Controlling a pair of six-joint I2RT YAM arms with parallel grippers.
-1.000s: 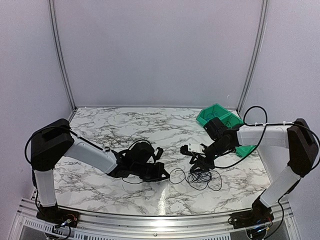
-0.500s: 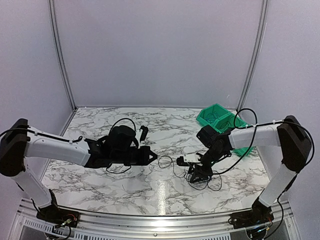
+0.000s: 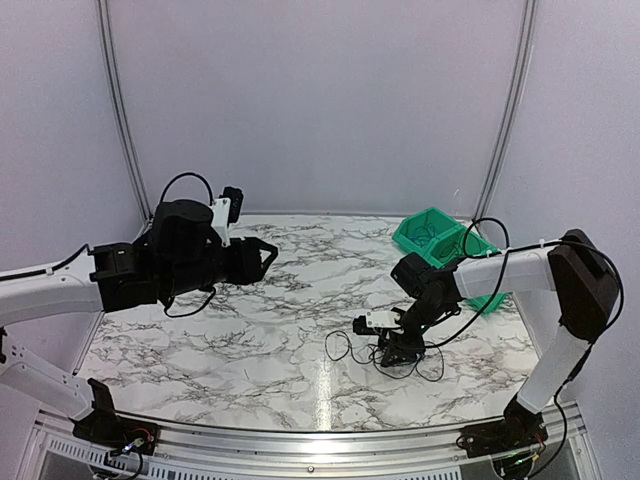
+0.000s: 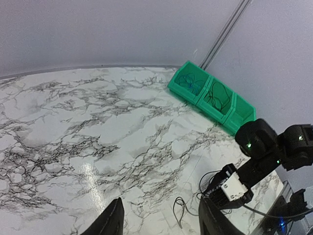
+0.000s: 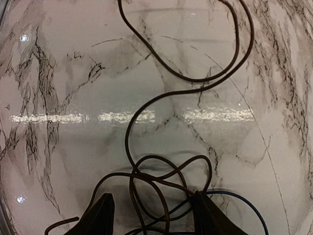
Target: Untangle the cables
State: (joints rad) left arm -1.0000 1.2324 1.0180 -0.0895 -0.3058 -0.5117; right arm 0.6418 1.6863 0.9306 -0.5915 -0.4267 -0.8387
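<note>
cables [image 3: 405,357] lie in a loose dark tangle on the marble counter [image 3: 250,330], toward its near right part, with one single loop [image 3: 339,346] spread out to the left of the heap. right arm [image 3: 500,270] reaches down onto that heap. the right jaws stand open, and the wrist view shows the two fingers [image 5: 100,215] apart, with several black strands and a blue wire [image 5: 244,195] running between them, none pinched. one black strand curls away across the counter beyond them. left arm [image 3: 150,270] is held high over the far left of the counter, well apart from the cables. the left jaws are open and hold nothing. green bins [image 3: 410,237] sit at the far right corner, with thin coils visible inside two compartments.
</note>
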